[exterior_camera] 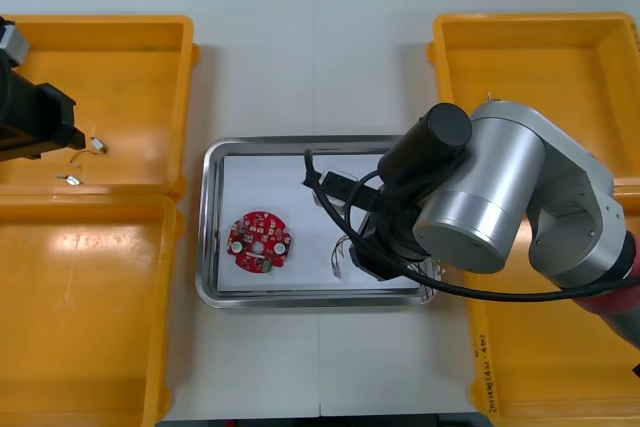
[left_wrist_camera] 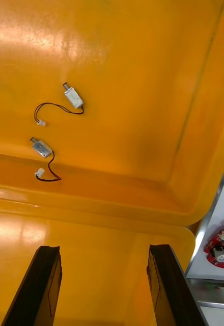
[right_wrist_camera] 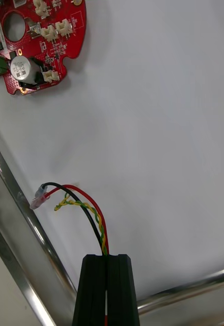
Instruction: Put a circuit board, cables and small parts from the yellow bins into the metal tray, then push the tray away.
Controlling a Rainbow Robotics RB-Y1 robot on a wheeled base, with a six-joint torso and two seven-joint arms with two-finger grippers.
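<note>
Right gripper (right_wrist_camera: 107, 261): fingers (right_wrist_camera: 94, 290) pressed together, pinching the red, yellow and black cable (right_wrist_camera: 86, 204) partway along. Part of it arcs out ahead of them, with the small plug on the free end close to the tray (right_wrist_camera: 20, 229) rim. Can't tell if the plug touches the white floor. The gripper is low over the tray's near right part; the tray sits mid-bench (exterior_camera: 320, 7) between the bins. Circuit board (exterior_camera: 260, 243) lies flat in the tray's near left part, well apart from the cable.

Left gripper (left_wrist_camera: 104, 249): fingers wide apart, holding nothing, over the yellow bin (exterior_camera: 150, 37) at the bench's far left corner. Two small metal parts (left_wrist_camera: 74, 97) with thin wire tails lie on the bin floor ahead of the fingers, near each other, not touching.

Risks, my read:
- The plug is near the rim, so letting go here could leave the springy cable draped over the rim or outside it. The later push could then drag it off.
- The thin wires could cling between the fingers and lift back out when the gripper rises.
- A wide swing toward the board could nudge it.
- On the left, the parts are tiny and their tails loop close together, so a grab may slip or hook both.
</note>
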